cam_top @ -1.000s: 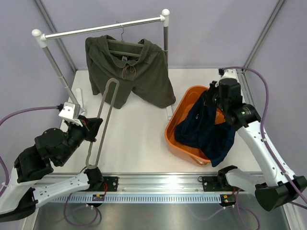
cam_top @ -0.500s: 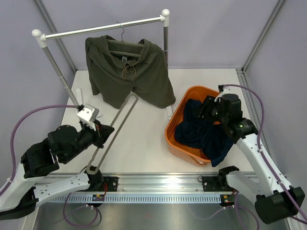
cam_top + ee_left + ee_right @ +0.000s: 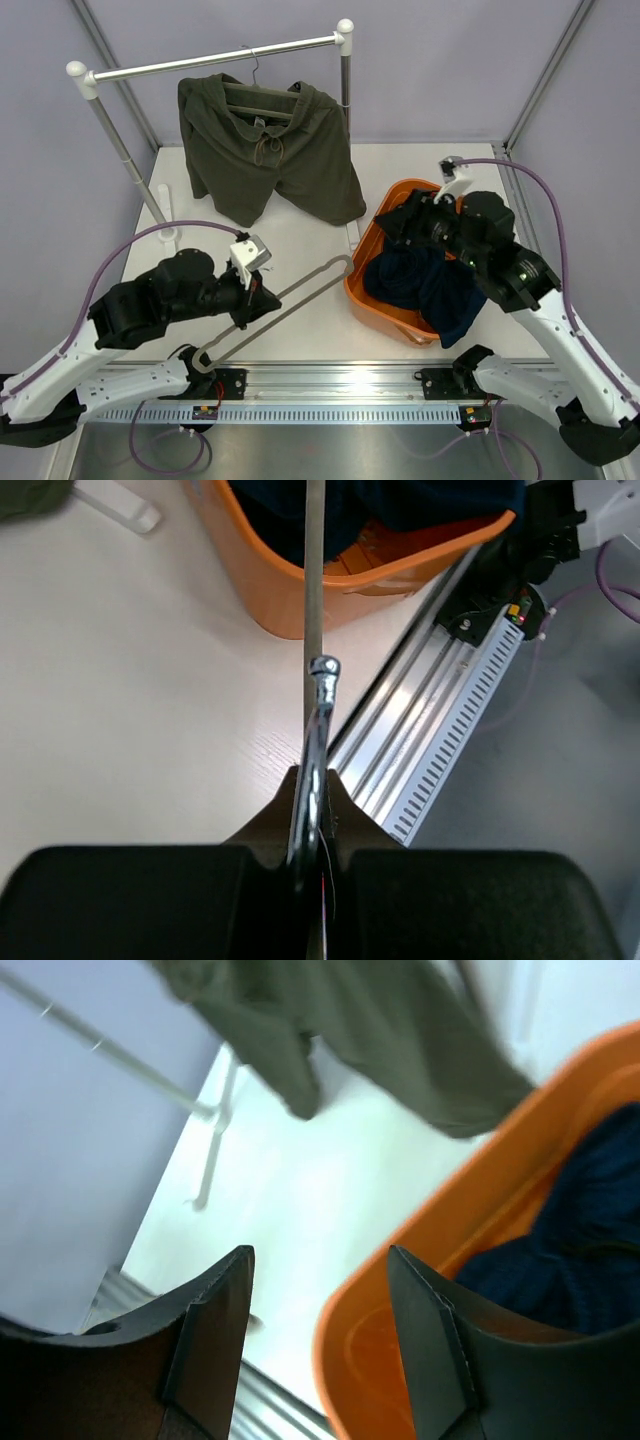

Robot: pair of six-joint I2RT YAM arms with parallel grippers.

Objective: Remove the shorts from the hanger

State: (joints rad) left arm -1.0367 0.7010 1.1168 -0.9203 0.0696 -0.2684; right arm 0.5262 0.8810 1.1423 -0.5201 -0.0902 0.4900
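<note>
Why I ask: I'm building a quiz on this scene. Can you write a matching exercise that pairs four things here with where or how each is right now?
Things:
1. shorts
2. grey hanger
3. dark blue garment
4. right gripper

States:
A. fingers apart, above the orange basket
B. hanging from the rail
C. lying in the basket
D. clamped in the left gripper

Pairs: 1-B, 2-D, 3-C, 4-A
</note>
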